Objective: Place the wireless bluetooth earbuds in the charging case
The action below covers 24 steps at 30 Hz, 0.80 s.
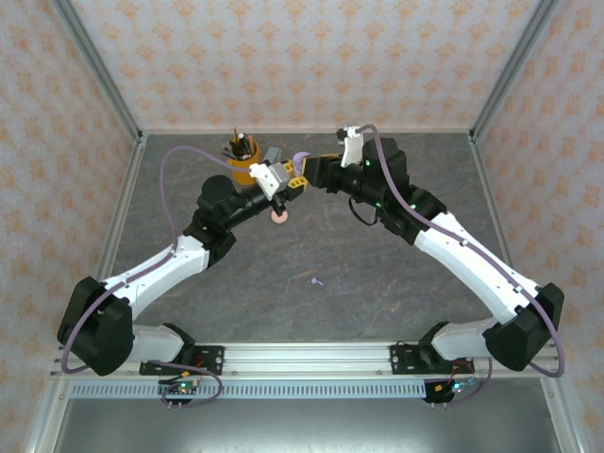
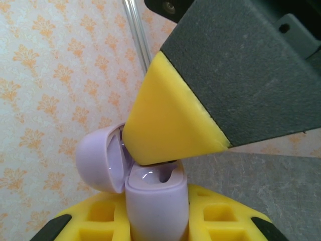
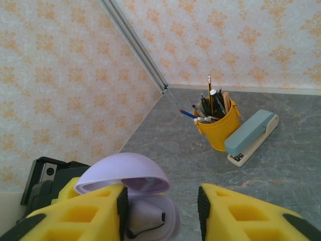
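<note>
The lilac charging case [image 2: 155, 201] stands upright with its lid [image 2: 98, 158] swung open, and my left gripper [image 2: 156, 228] is shut on its body. One yellow finger [image 2: 170, 120] of the right arm rests on the case's open top. In the right wrist view my right gripper [image 3: 160, 206] has its jaws apart, with the open case [image 3: 150, 216] just inside the left one; something pale lies in its well. From above, both grippers [image 1: 286, 181] [image 1: 307, 173] meet at the back of the table. One tiny lilac earbud [image 1: 317, 280] lies on the table's middle.
A yellow pen cup [image 3: 216, 125] and a pale blue stapler [image 3: 251, 134] stand at the back near the wall. A small pink disc [image 1: 279, 216] lies on the grey table [image 1: 377, 283] under the left gripper. Patterned walls close the back and sides.
</note>
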Tool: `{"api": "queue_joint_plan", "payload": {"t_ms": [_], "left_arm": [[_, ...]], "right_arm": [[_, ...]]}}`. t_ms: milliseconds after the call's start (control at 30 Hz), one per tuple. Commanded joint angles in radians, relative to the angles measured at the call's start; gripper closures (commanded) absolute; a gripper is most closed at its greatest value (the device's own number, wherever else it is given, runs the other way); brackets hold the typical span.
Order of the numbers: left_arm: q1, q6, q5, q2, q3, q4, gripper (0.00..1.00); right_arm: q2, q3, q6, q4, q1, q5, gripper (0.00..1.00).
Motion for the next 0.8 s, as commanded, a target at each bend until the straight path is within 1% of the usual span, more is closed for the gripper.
{"api": "queue_joint_plan", "payload": {"t_ms": [0,233,533,767], "left_arm": [[-0.004,-0.018,0.009,-0.011,0.012,0.073,1.0],[-0.004,-0.039,0.007,0.004,-0.01,0.097,1.0],[-0.005,-0.055,0.011,0.017,-0.022,0.113,1.0],[-0.007,-0.056,0.015,0.033,-0.023,0.106,1.0]], "right_arm": [[0.012,0.062,0.012,-0.029,0.007,0.009,0.52],[0.037,0.133,0.034,-0.061,0.006,-0.013,0.45],[0.048,0.176,0.055,-0.07,0.007,-0.004,0.37],[0.057,0.204,0.069,-0.067,0.007,-0.014,0.33]]}}
